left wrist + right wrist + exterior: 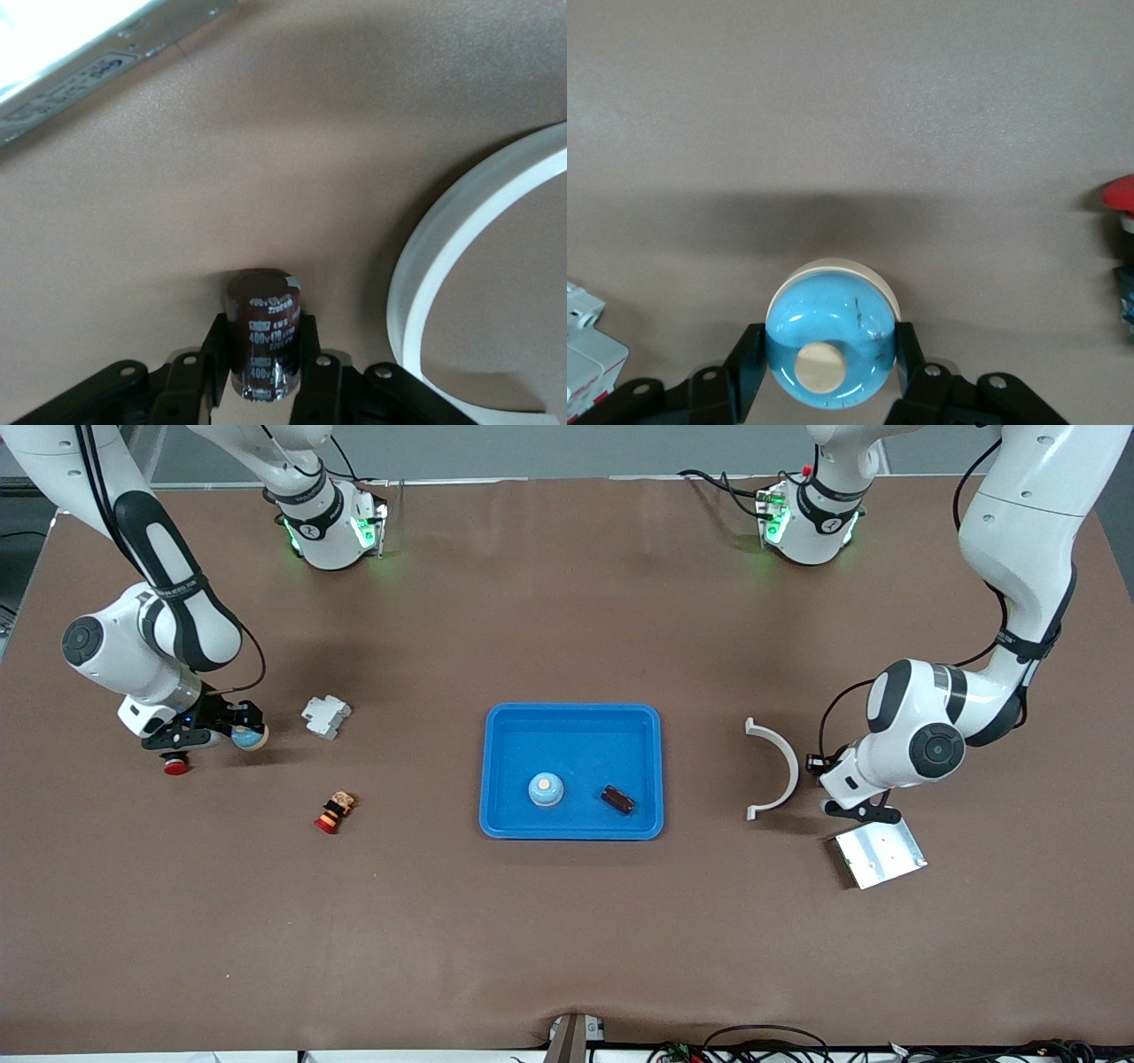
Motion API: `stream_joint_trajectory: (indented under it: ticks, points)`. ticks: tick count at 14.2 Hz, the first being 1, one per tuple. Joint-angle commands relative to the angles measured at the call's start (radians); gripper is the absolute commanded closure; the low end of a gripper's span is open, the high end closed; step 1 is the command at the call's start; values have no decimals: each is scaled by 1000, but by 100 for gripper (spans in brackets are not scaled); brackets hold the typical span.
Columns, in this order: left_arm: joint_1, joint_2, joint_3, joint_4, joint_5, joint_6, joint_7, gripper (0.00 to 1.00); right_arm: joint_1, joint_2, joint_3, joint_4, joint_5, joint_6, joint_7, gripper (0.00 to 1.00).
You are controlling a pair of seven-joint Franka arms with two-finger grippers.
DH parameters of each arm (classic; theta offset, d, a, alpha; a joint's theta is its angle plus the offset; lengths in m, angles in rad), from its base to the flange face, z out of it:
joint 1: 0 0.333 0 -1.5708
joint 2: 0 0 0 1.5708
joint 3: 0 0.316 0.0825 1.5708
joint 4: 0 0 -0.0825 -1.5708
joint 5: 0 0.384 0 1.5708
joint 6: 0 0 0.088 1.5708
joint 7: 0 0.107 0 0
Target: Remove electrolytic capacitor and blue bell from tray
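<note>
Toward the right arm's end of the worktop, the right gripper (827, 354) jaws clasp the blue bell (250, 736) low, evidently for set-down well apart from the tray (485, 771). The left gripper (263, 347) jaws clamp the electrolytic capacitor (261, 305) on its side beside the white arc (780, 766). A second bell (546, 788) lies in the tray.

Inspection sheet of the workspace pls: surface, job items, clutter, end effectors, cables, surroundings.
surface: brown table cover, lying flat.
job's things: blue tray holds a blue bell and a dark capacitor, apart.
clutter: white block, red button, small figure, white arc, metal plate.
end effectors: right end effector grips a second bell beside the red button; left end effector grips a second capacitor between arc and plate.
cables: base cables; loose cables at the front camera's edge.
surroundings: grey floor, two more robot arms at the back edge.
</note>
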Motion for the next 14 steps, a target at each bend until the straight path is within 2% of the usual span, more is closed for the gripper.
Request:
stream_joint_trajectory:
  ticks: [1,3,7,11,14]
  points:
    - [9,8,-2,4,29,20,11,78,-23,10,18,4,32,12,-29,0]
    - [9,8,-4,4,29,25,11,71,-20,1,21,8,30,0,-28,0]
    - [9,8,-2,4,29,25,11,43,-14,-31,26,51,30,-104,-23,0]
    - [9,10,-2,4,29,25,11,25,26,-70,28,109,30,-192,14,0]
    - [9,12,-2,4,29,25,11,2,95,-86,26,148,30,-243,127,0]
